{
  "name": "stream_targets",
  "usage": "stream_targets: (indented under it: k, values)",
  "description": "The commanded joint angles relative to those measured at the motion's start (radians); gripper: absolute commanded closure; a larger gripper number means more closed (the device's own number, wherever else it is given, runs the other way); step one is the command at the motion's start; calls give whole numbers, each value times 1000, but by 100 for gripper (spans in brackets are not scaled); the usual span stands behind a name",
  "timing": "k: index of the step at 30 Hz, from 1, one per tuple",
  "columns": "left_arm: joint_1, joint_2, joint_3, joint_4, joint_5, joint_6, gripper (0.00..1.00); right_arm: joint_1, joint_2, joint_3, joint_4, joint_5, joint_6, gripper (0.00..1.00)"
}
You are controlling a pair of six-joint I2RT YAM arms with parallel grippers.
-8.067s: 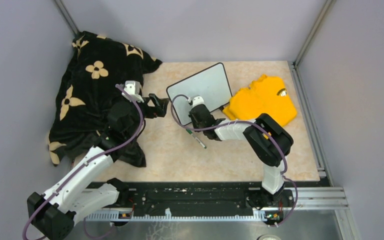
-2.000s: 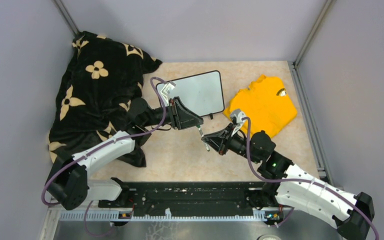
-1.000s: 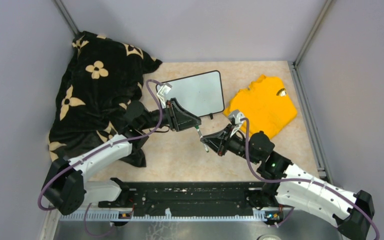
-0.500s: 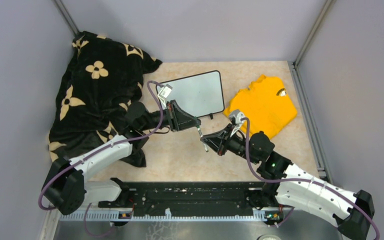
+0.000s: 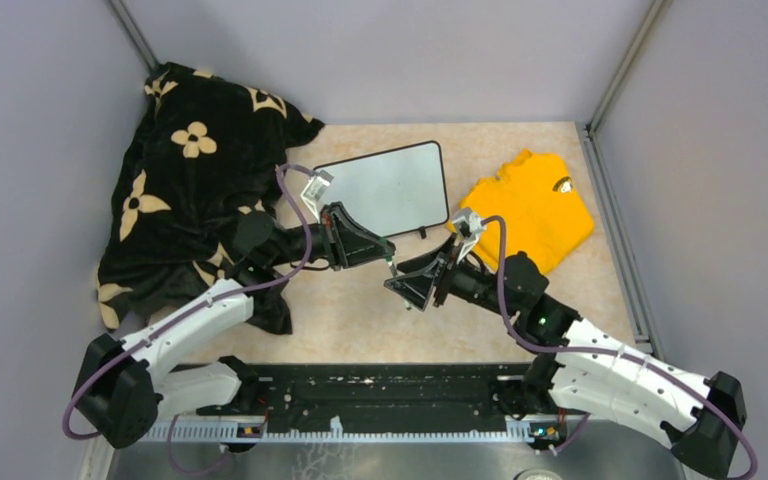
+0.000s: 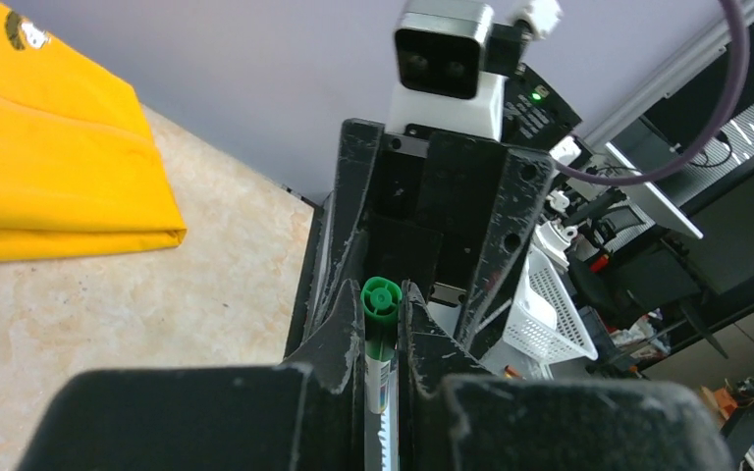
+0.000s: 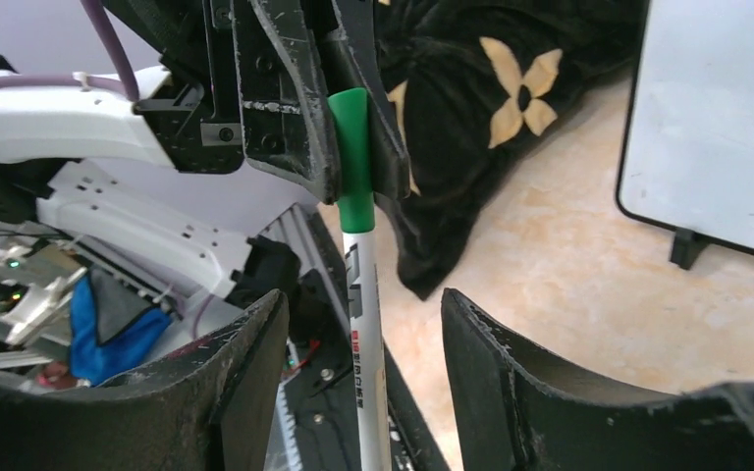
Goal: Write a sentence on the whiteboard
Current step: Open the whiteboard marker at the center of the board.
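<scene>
table [image 5: 564,278]: both arms meet over its bare middle, so you have room to work the pen before going to the board.
blanket [image 5: 190,190]: black with a cream flower print, heaped at the left edge. It's not part of the job. The left arm reaches out from beside it.
whiteboard [image 5: 385,190]: back centre, between the blanket and the shirt, up on its small feet with the face blank. It sits just beyond the grippers and nothing touches it, so writing hasn't begun.
yellow shirt [image 5: 530,205]: folded, right of the board, just beside its corner. Keep your right elbow off it.
left gripper [image 6: 383,329]: clamped narrow on the pen's green end and carrying the pen alone.
right gripper [image 7: 361,299]: jaws wide, one either side of the barrel, neither touching. My read is it's lined up to take the barrel, either for a regrasp or to pull against the cap.
marker [image 7: 368,392]: white barrel running from the left fingers straight down between the right ones. That alignment is why the two wrists face each other.
cap [image 7: 351,147]: green, pinched between the left pads. It's the only hold on the pen, so the barrel could slide out of it. Close the right hand before you move.
</scene>
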Motion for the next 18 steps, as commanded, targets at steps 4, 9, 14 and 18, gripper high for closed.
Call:
stream_targets:
  k: [4, 9, 14, 18]
  values:
    - [-5, -71, -31, 65, 40, 4, 100, -20, 44, 67, 164, -117, 100, 50]
    - [-4, -83, -28, 69, 45, -3, 100, -20, 77, 70, 215, -142, 134, 60]
    - [-4, -93, -20, 74, 50, -14, 100, -20, 95, 64, 248, -171, 149, 78]
    - [-4, -110, -17, 74, 29, -20, 100, -20, 87, 49, 243, -176, 140, 97]
